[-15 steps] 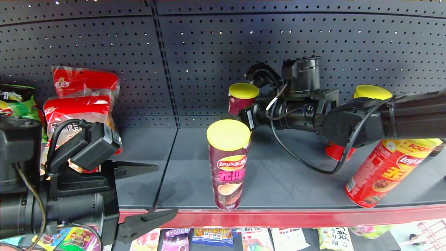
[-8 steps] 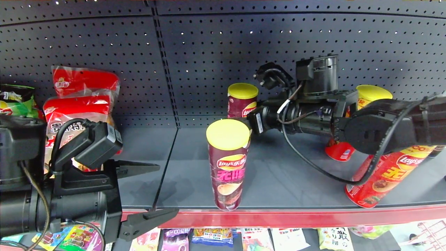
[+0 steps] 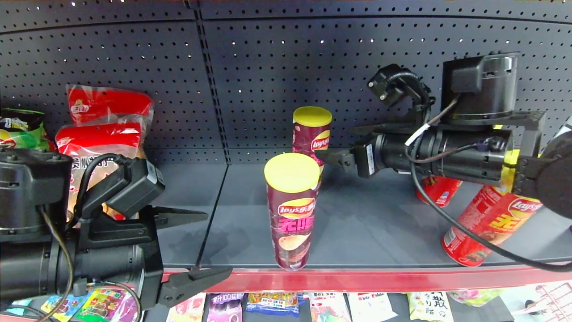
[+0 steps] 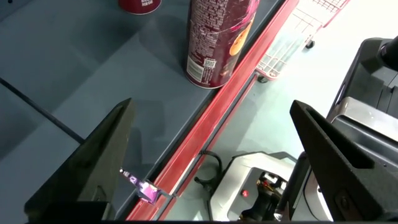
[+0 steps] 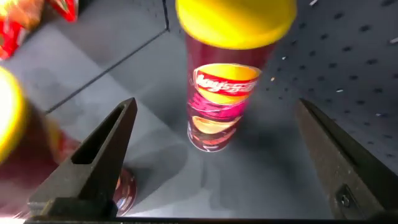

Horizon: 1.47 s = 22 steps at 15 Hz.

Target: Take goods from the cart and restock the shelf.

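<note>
Behind the front can, deeper on the shelf, the second can stands upright and free. It is a tall purple tube with a yellow lid, its label facing out. Our right hand is spread wide just beside it, gripping nothing. We judge the risk to be a finger clipping that narrow tube on a sideways swing and toppling it onto the front can at the shelf's lip. Our left hand, also spread and empty, hangs to the front can's left.
</note>
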Motion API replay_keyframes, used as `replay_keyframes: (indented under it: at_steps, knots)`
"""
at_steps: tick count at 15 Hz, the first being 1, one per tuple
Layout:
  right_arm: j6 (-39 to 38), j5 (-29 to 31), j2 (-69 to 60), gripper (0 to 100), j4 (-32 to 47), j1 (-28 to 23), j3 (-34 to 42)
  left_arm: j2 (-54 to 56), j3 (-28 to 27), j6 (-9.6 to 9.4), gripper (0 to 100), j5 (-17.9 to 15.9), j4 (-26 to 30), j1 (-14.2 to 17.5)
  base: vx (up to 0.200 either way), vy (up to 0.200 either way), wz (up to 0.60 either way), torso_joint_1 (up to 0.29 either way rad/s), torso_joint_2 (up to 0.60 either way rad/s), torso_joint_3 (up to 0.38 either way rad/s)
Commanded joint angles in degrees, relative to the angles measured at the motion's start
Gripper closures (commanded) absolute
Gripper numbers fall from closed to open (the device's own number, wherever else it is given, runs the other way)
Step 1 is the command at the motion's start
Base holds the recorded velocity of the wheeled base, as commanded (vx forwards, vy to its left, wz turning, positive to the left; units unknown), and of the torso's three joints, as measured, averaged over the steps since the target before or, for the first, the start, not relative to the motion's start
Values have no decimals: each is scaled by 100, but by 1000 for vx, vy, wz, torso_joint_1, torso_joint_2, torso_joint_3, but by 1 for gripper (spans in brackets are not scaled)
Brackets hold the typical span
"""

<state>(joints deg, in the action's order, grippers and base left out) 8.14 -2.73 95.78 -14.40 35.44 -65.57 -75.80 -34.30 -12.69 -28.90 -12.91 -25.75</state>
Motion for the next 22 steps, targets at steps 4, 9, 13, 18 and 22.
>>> replay_keyframes:
  at_steps: [4,9,13,18,22]
  knots:
    - [3,80,-974,0,570,183,282,-14,29,-5,0,-1,-1,-1,0,0,0,0,0,0]
    - [-6,264,-2415,0,570,156,1539,-110,29,-32,0,8,-1,-9,0,0,0,0,0,0]
    - [-6,449,-3689,0,587,148,2365,-189,20,-41,0,8,-1,-9,0,0,0,0,0,0]
    - [-94,458,-5562,0,816,104,3560,-383,-32,-41,0,245,-10,-18,0,0,0,0,0,0]
    - [-463,554,-6933,0,2266,-635,3613,-655,-217,-32,0,386,-10,-80,0,0,0,0,0,0]
